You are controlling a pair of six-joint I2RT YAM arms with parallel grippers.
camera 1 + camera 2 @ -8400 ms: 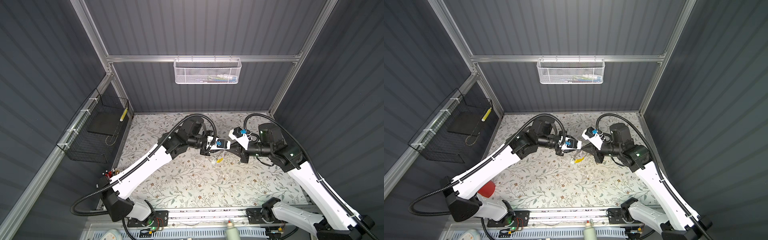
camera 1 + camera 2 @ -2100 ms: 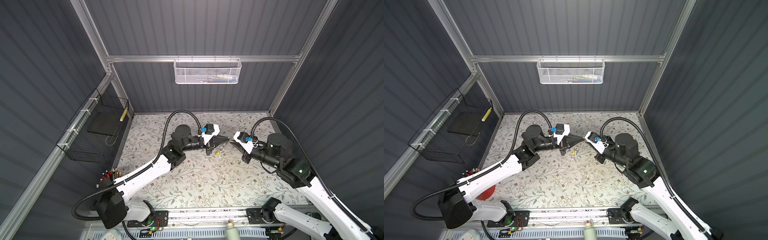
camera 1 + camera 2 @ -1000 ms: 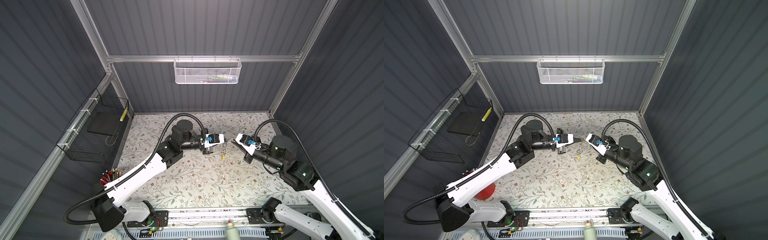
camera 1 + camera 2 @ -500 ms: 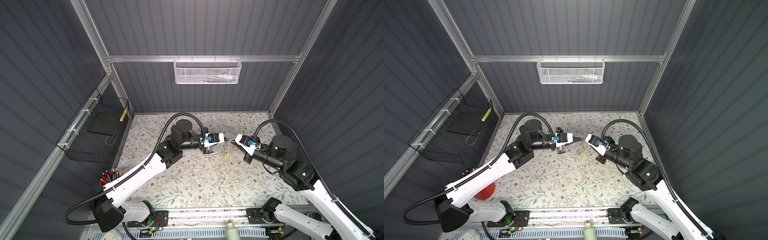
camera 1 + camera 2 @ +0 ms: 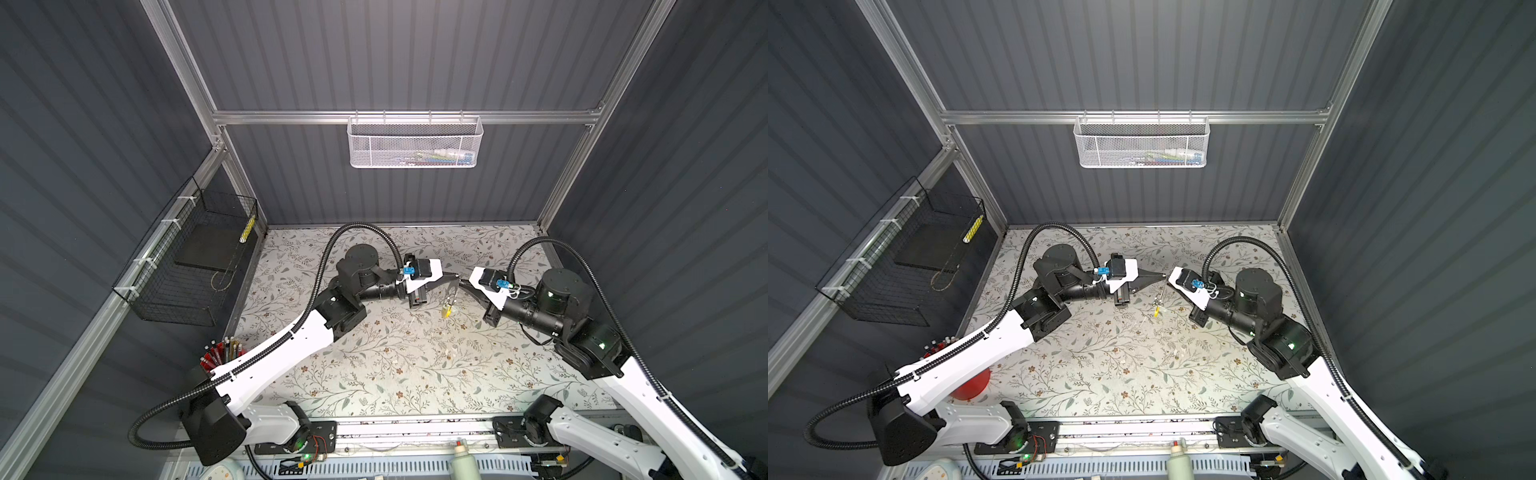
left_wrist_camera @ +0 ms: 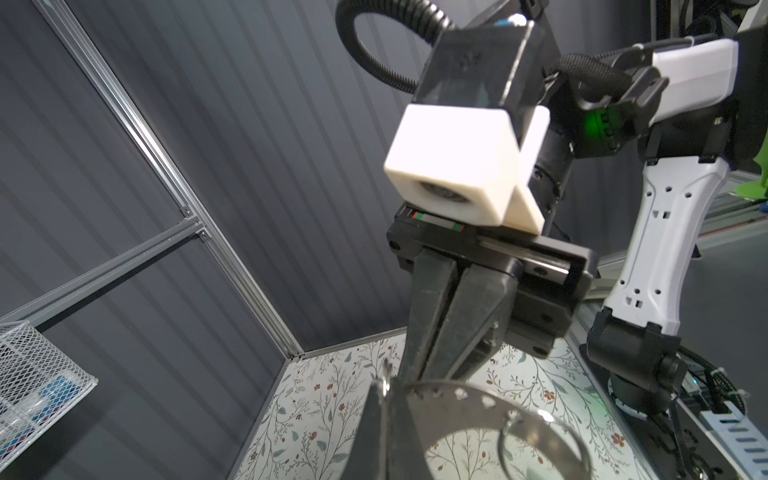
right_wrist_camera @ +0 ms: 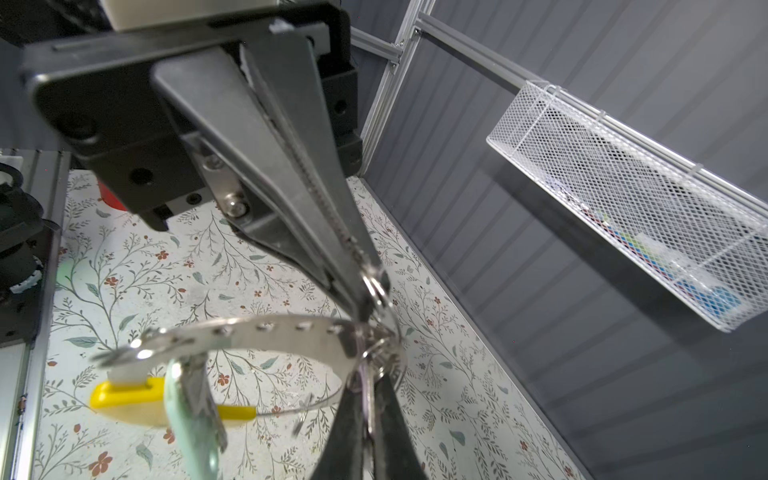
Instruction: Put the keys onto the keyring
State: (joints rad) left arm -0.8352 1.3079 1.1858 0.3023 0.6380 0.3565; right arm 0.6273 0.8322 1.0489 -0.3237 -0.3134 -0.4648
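- The left gripper and right gripper meet tip to tip above the floral table, towards its back.
- Left gripper: clenched, jaws together, pinching a small ring at its very tips.
- Right gripper: clenched on the keyring. It grips the band at the end just beside that small ring, where more rings are bunched.
- The keyring is a silvery band punched with a row of holes and curved into a loop. Its yellow segment lies on the side away from the grip.
- In both top views the keyring hangs below the meeting tips with the yellow segment lowest. It hangs clear of the table.
- One key with a pale green head hangs from the band near the yellow segment. It is blurred, and the number of keys on the band cannot be told.
- A white basket hangs on the back rail and a black basket on the left wall. Both are well apart from the grippers.
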